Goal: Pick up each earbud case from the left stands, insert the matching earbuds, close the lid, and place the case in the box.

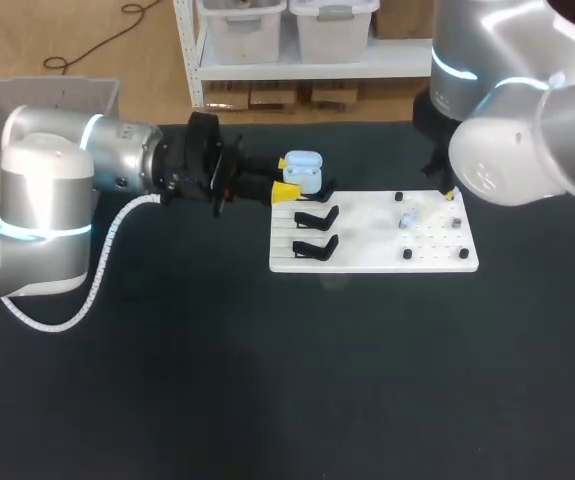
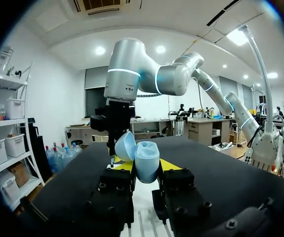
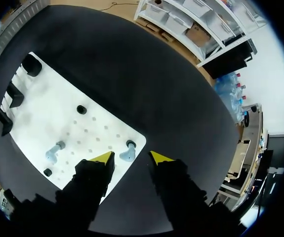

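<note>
Black table [image 1: 167,380]. The left arm [image 1: 67,190] comes in low and level from the left side. The right arm [image 1: 507,120] drops in at the far right. The box [image 1: 27,105] sits at the far left corner, behind the left arm. The white board [image 1: 367,260] lies right of centre.

Left gripper [image 2: 146,167]: narrow gap, pinching the earbud case [image 2: 145,159]. In the wrist view the case fills the space between the two yellow tips, one tip pressed against each side, no gap visible. The case is pale blue with its lid swung open and tilted back. In the head view it shows at the far left corner of the board, in line with two black stands [image 1: 317,216] on the board's left strip. It is lifted clear of the board. Both yellow tips show from above, against the case's far and near sides.

Right gripper [image 3: 132,157]: fingers spread, holding nothing. It points straight down over the board's far right corner. A pale earbud [image 3: 126,158] stands at that corner, below and between the tips. Neither tip appears to touch it. A second pale earbud [image 3: 53,150] stands further in on the board, well apart from the gripper. Small black pegs [image 3: 81,109] dot the board around it.
</note>
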You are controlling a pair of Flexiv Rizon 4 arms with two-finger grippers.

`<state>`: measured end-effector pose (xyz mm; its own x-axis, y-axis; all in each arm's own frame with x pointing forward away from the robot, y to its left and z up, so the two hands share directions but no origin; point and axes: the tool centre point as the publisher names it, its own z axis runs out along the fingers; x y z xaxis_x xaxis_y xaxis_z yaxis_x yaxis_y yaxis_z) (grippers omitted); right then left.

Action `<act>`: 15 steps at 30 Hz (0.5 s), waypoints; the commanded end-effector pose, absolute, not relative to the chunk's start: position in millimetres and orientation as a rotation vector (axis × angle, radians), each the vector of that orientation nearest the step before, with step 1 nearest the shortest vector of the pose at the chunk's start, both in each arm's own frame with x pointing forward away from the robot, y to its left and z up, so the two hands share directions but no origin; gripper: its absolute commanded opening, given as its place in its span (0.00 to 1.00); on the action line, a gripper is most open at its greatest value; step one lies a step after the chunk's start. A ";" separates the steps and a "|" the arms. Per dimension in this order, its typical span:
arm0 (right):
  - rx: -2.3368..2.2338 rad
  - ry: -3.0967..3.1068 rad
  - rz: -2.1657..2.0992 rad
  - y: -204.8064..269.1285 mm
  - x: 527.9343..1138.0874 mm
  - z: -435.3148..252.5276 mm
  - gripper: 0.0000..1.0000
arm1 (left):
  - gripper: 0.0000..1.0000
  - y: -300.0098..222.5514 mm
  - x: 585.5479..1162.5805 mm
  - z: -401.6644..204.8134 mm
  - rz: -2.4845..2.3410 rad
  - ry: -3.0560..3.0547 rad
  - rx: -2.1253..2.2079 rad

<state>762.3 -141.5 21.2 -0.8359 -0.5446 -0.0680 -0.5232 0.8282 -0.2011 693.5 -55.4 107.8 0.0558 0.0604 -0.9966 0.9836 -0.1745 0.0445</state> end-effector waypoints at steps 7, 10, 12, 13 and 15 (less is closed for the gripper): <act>-0.847 2.849 -0.299 -142.5 759.3 17.6 0.40 | 0.00 -55.1 692.9 106.9 -1.264 1.130 1.407; -0.844 2.843 -0.306 -141.2 760.1 17.8 0.36 | 0.00 -55.1 692.9 106.9 -1.264 1.130 1.407; -0.841 2.840 -0.319 -140.5 760.8 16.8 0.37 | 0.00 -55.1 692.9 106.9 -1.264 1.130 1.407; -0.840 2.839 -0.320 -140.4 761.0 16.5 0.36 | 0.00 -55.1 692.9 106.9 -1.264 1.130 1.407; -0.833 2.838 -0.327 -140.0 761.6 15.6 0.34 | 0.00 -55.1 692.9 106.9 -1.264 1.130 1.407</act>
<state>764.0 -140.5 17.5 -0.8305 -0.5499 -0.0887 -0.5167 0.8201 -0.2460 693.5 -55.5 107.8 0.0558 0.0604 -0.9966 0.9836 -0.1745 0.0445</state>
